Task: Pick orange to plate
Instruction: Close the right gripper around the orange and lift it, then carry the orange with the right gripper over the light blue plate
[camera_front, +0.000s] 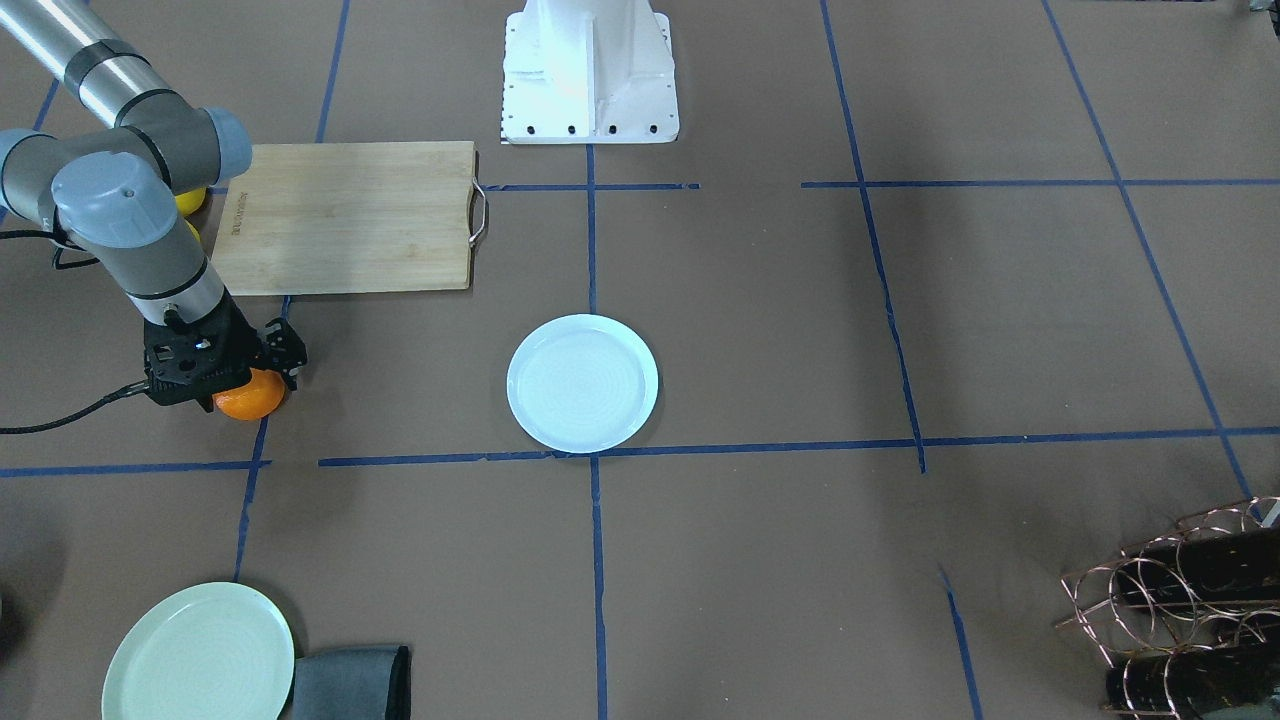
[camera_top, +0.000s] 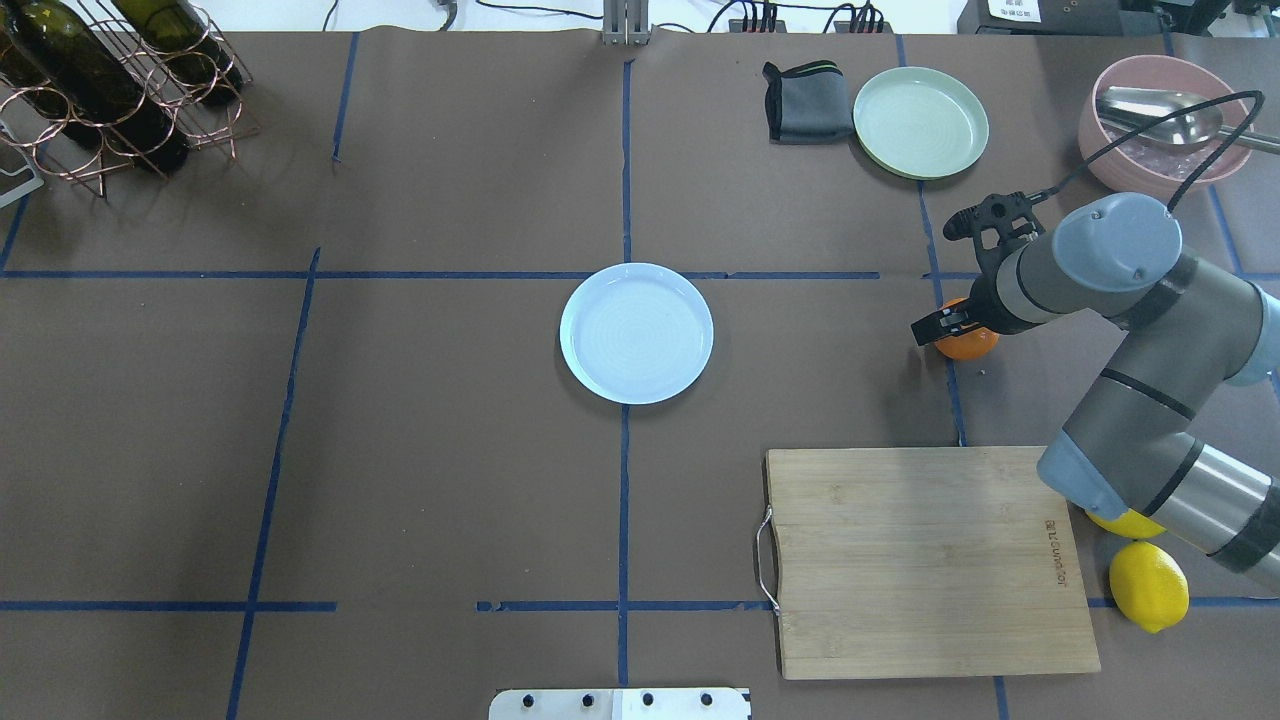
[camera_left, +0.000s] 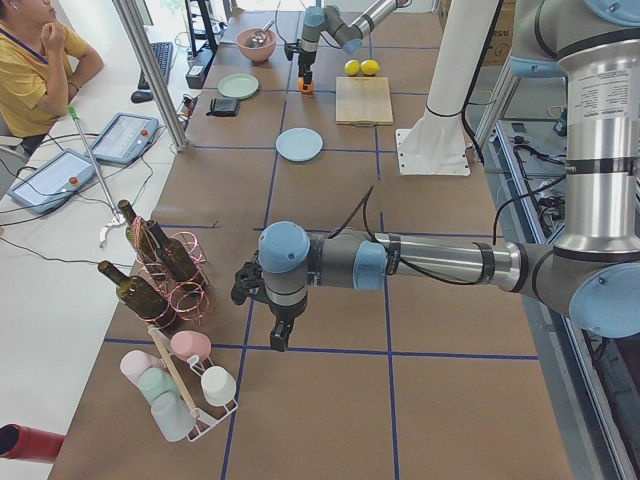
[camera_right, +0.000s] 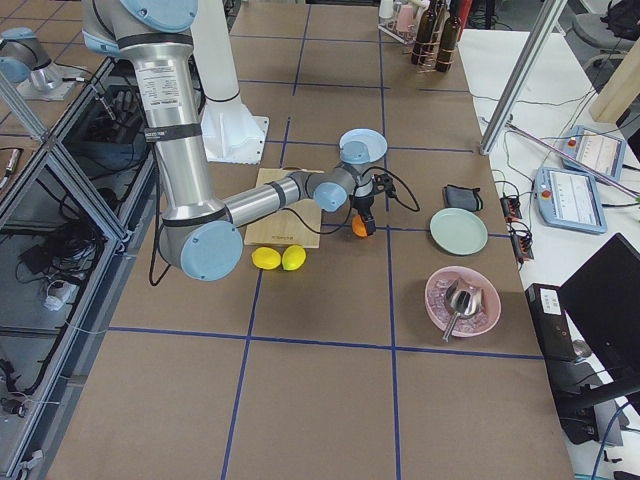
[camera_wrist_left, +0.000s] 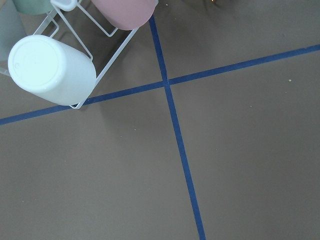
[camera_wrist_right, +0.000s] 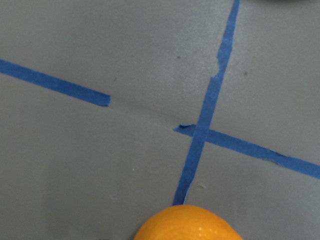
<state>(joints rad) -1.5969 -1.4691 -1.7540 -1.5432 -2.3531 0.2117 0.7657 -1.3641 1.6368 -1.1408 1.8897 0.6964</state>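
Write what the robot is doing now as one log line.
phase: pick | right end effector: at orange, grip unclear | plate: empty

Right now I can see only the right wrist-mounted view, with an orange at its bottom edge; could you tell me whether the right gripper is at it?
Observer: Yes. The right gripper is down at the orange, which rests on the table; I cannot tell whether it has closed.
Operator: Thank you. Where is the plate from there?
Observer: The plate sits empty near the table's middle, to the robot's left of the orange.
Operator: Is there another plate I might confuse it with?
Observer: Yes. A pale green plate lies farther from the robot than the orange, beside a folded grey cloth.
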